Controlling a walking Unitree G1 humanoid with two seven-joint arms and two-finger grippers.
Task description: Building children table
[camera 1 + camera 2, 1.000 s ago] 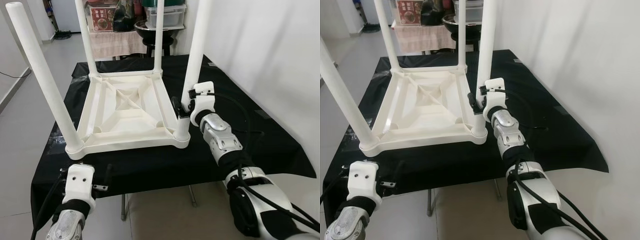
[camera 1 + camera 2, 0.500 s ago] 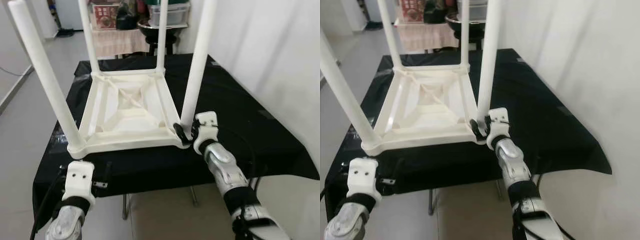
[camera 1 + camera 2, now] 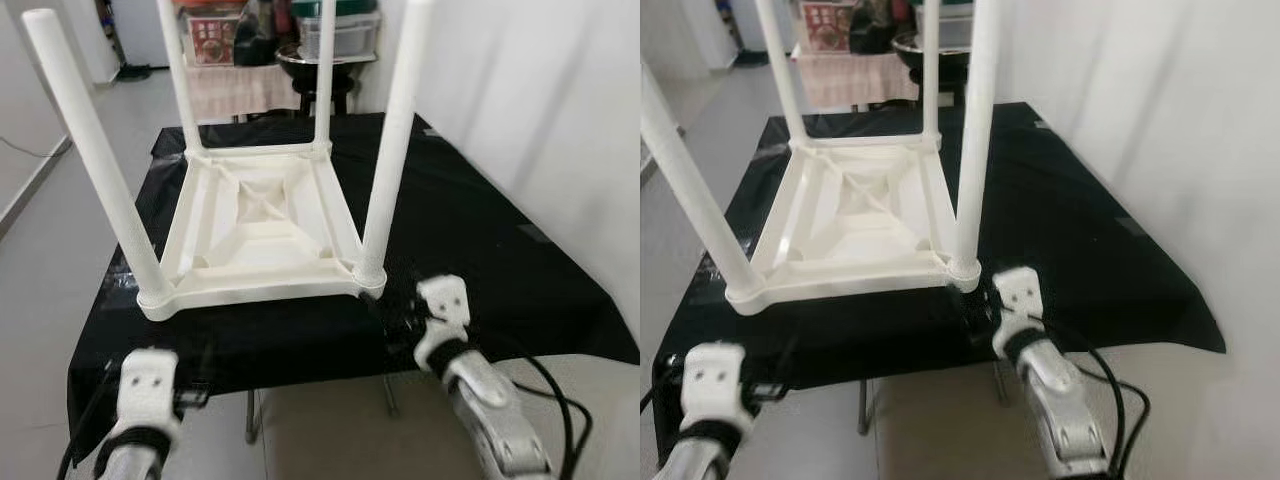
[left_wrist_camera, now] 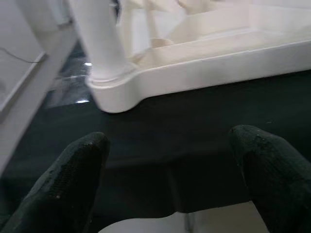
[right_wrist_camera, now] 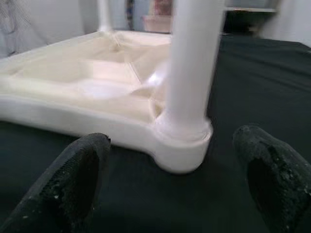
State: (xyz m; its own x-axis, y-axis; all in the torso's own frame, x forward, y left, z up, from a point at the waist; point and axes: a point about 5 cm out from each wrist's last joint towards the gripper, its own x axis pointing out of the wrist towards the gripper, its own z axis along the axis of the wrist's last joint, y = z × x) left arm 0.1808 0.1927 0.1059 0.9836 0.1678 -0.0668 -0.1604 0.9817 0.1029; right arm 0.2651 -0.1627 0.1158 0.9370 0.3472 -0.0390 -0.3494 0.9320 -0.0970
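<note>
From the head views, one white plastic children's table (image 3: 262, 235) lies upside down on the black-covered desk (image 3: 470, 230), its four round white legs (image 3: 388, 150) pointing up, while the right tool (image 3: 400, 310) hangs just off the table's near right corner and the left tool (image 3: 195, 385) sits low at the desk's front edge below the near left corner. The left wrist view shows the left tool (image 4: 167, 174) spread wide and empty, facing the table's near left corner (image 4: 114, 94). The right wrist view shows the right tool (image 5: 170, 179) likewise wide and empty, its fingers (image 5: 73, 170) apart before the table's near right leg socket (image 5: 183, 141).
</note>
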